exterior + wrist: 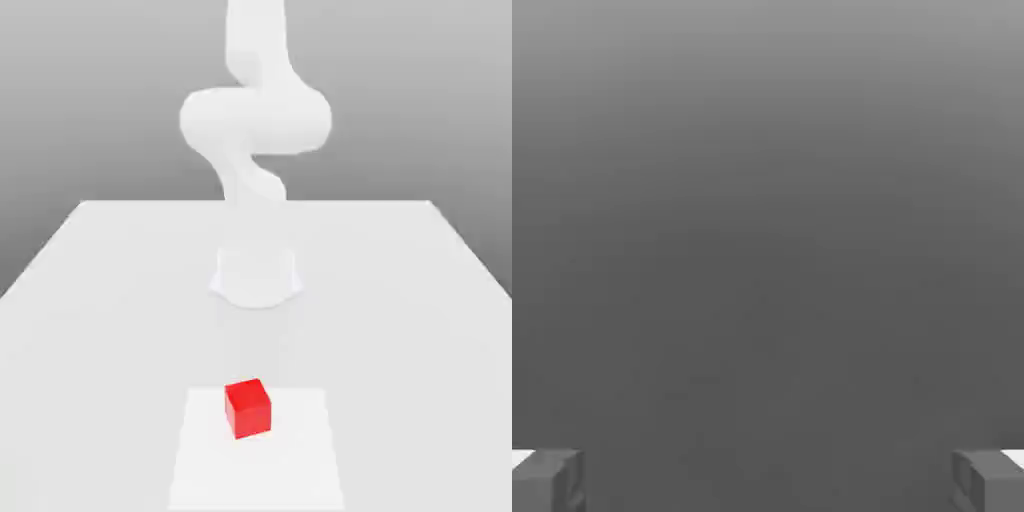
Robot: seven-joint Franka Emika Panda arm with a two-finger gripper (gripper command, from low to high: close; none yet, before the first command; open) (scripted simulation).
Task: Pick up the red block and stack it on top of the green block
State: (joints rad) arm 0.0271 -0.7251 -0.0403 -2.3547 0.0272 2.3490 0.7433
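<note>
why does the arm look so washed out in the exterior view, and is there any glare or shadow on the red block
Exterior view: the white arm blends softly into the white table, with blurred edges; the red block has a brighter top, darker sides, no clear glare or cast shadow. Hand view: a smooth grey gradient, darker lower down, with the open gripper and its grey fingertips at the corners.

Simulated test bench: bare white table [120, 300]

Legible text, labels, brands, numbers, signs: none. All visible surfaces are plain and unmarked in both the exterior and hand views.
</note>
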